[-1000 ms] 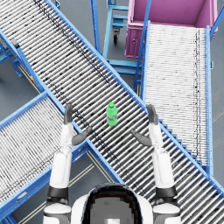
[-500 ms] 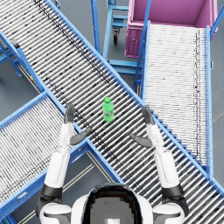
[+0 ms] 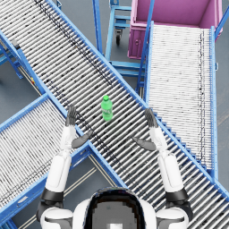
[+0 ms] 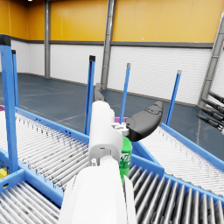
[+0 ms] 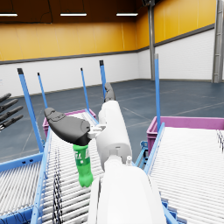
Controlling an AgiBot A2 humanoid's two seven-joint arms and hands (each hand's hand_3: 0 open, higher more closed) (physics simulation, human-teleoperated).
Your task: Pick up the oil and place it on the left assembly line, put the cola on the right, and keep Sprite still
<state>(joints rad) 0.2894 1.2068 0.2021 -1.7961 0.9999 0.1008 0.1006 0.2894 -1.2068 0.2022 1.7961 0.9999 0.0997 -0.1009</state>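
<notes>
A: Where's the task item?
B: The green bottle (image 3: 106,108) stands upright on the middle conveyor (image 3: 67,58). It is between the two hands and touches neither. The label is too small to read from above, but the wrist views make it probably the Sprite.
A: Hands?
B: The left hand (image 3: 74,129) and right hand (image 3: 150,132) both hold nothing. Their fingers are spread and they hover over the rollers, one on each side of the bottle.
A: Why are they held off?
B: If it's the Sprite, the task says leave it alone. So the robot is likely just waiting, ready to sort onto the left conveyor (image 3: 27,143) or right conveyor (image 3: 179,89).
A: What's changed from a second ago?
B: The bottle has ridden up the belt, away from the robot and slightly left. The hands are about where they were, with the right one a touch inward.
</notes>
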